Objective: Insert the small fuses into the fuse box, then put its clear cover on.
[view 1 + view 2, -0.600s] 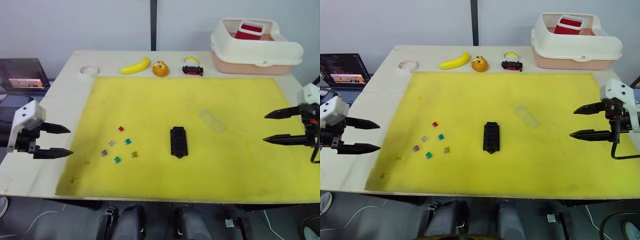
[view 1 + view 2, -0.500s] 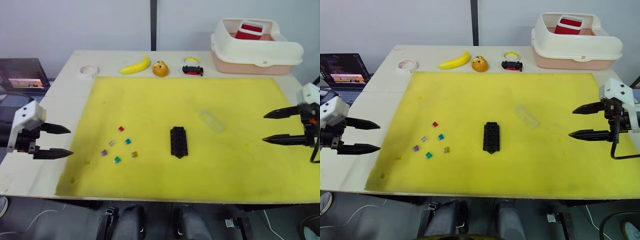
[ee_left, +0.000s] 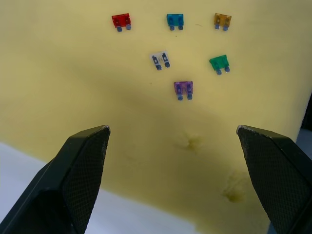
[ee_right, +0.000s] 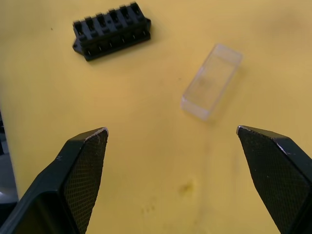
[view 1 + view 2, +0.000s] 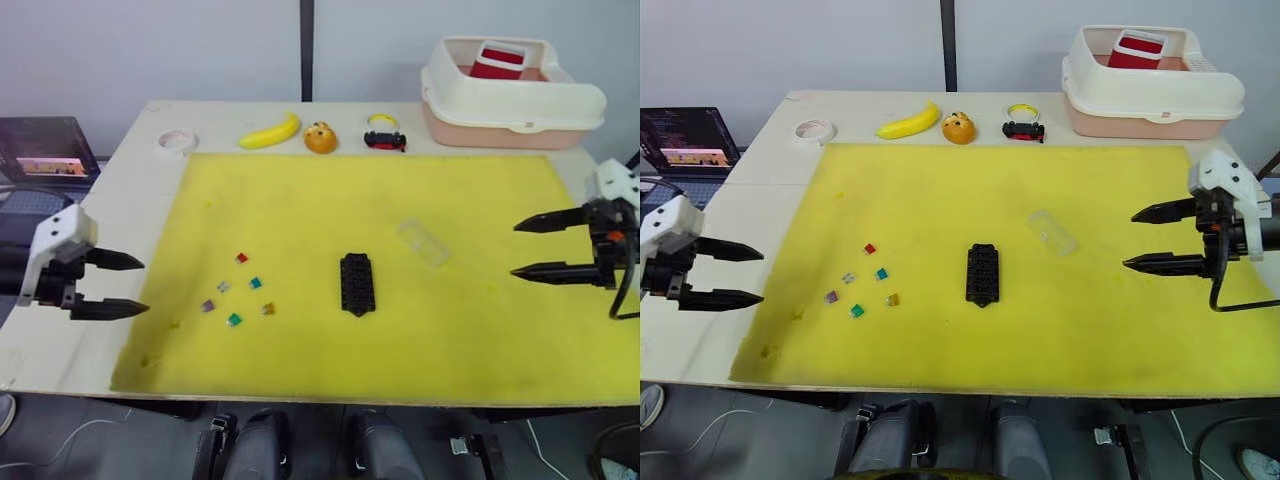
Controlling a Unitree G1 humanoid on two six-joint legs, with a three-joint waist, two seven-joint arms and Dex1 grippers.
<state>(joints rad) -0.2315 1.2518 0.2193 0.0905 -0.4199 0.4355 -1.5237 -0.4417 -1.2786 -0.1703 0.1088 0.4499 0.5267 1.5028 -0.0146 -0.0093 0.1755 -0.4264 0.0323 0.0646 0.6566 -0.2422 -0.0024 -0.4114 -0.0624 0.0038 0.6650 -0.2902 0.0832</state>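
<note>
While both sit agape, small fuses (image 5: 238,288) lie near left gripper (image 5: 128,285), clear cover (image 5: 1052,232) near right gripper (image 5: 1137,239).

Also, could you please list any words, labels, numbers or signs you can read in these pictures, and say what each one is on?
None can be read.
Laptop screen: lines of text and a coloured band, too small to read.
Small fuses: no legible ratings on their faces in the left wrist view.
Fuse box and clear cover: no markings visible.
Red item in the cream bin: no lettering can be made out.
</note>
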